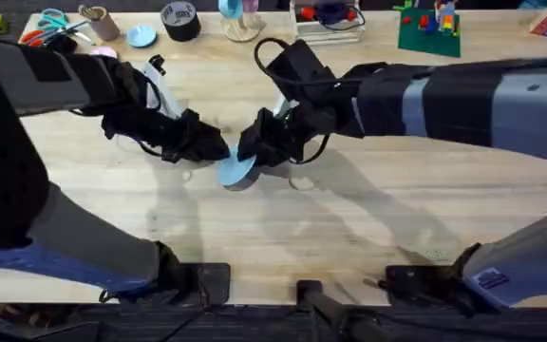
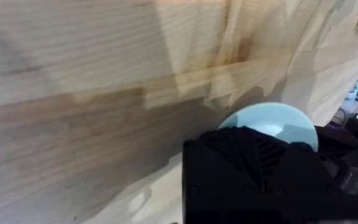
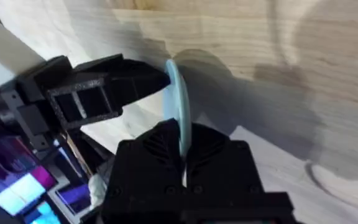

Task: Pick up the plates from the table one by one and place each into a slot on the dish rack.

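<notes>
The pale blue plate point(image 1: 235, 172) is pinched on edge above the counter point(image 1: 349, 218) by the right fingers point(image 3: 182, 146) and the left fingers point(image 1: 218, 149).

The light is bright and soft from above. Both arms throw pale grey shadows on the surface point(image 1: 349, 228). The arm parts close under the overhead camera look big, dark and fuzzy. Both wrist views are blurry, and the wood there has dark shadow bands.
</notes>
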Robot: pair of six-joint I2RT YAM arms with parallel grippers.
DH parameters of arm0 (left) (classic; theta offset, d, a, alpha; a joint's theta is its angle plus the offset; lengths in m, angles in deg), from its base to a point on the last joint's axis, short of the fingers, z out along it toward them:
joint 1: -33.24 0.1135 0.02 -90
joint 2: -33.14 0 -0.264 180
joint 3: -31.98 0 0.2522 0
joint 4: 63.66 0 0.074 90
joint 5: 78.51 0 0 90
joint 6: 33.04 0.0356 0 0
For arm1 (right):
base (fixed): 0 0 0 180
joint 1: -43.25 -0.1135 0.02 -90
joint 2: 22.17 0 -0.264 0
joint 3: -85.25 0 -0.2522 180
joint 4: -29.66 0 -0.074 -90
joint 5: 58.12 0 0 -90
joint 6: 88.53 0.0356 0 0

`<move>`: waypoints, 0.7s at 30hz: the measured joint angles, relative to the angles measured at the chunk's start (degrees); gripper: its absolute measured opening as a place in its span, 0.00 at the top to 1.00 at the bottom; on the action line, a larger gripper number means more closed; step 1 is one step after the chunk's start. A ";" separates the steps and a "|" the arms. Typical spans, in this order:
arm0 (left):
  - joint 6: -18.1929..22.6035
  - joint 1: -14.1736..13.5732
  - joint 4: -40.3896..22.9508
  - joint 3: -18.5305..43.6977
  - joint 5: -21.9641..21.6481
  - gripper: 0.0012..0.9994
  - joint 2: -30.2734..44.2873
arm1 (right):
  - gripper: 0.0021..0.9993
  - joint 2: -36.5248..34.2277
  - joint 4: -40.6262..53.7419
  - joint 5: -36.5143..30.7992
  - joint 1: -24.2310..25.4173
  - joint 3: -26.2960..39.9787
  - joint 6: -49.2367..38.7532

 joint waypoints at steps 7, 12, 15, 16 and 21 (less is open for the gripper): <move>0.22 -0.21 -0.22 0.00 -0.35 0.96 -1.36 | 0.97 -0.01 0.22 1.60 0.28 0.00 -5.13; 1.61 -0.39 -4.05 2.06 -2.63 0.96 -6.29 | 0.97 0.01 1.51 4.21 0.54 -0.22 -9.23; 2.22 -0.39 -7.23 4.97 -4.71 0.96 -10.91 | 0.97 0.01 1.66 4.61 0.92 -0.26 -11.57; 2.58 -0.39 -8.53 6.08 -5.43 0.96 -12.59 | 0.97 0.01 1.73 4.70 1.18 -0.26 -12.25; 4.42 -0.39 -14.33 11.07 -8.50 0.96 -19.87 | 0.97 2.57 5.89 4.31 2.91 -0.42 -16.21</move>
